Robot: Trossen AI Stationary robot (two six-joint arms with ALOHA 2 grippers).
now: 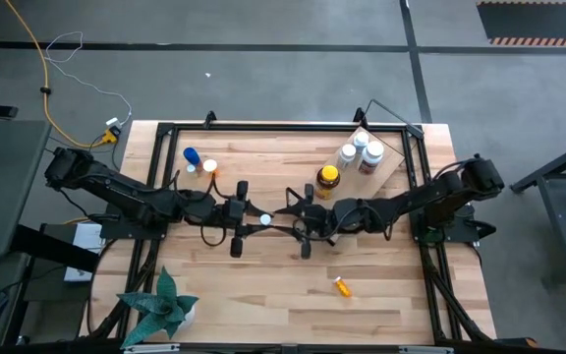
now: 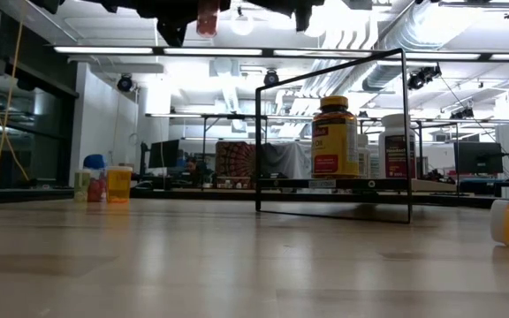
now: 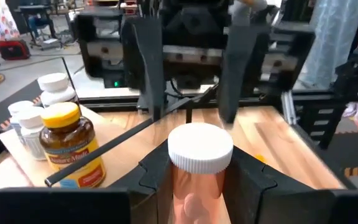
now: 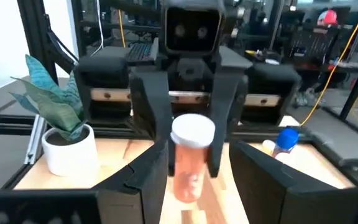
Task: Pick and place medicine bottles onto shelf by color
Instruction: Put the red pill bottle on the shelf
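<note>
- Mid-air over the worktop (image 1: 263, 275), my left pincer (image 1: 255, 217) grips an orange bottle (image 3: 197, 168), white cap up.
- Right pincer (image 1: 288, 209) faces it, fingers spread either side of the bottle, not touching.

Grey concrete floor (image 1: 263, 79) crossed by a yellow cable (image 1: 42, 74), long ceiling strip lights (image 2: 184, 50) and exposed silver ducts (image 2: 387, 35) overhead, desks with monitors (image 2: 480, 159) beyond the butcher-block tabletop (image 2: 193, 256).

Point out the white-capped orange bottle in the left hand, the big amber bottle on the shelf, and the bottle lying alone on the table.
White-capped orange bottle (image 3: 200, 147), left wrist view, its cap.
Amber bottle (image 1: 327, 180), high view, yellow cap.
Lying bottle (image 1: 343, 287), high view, its body.
</note>
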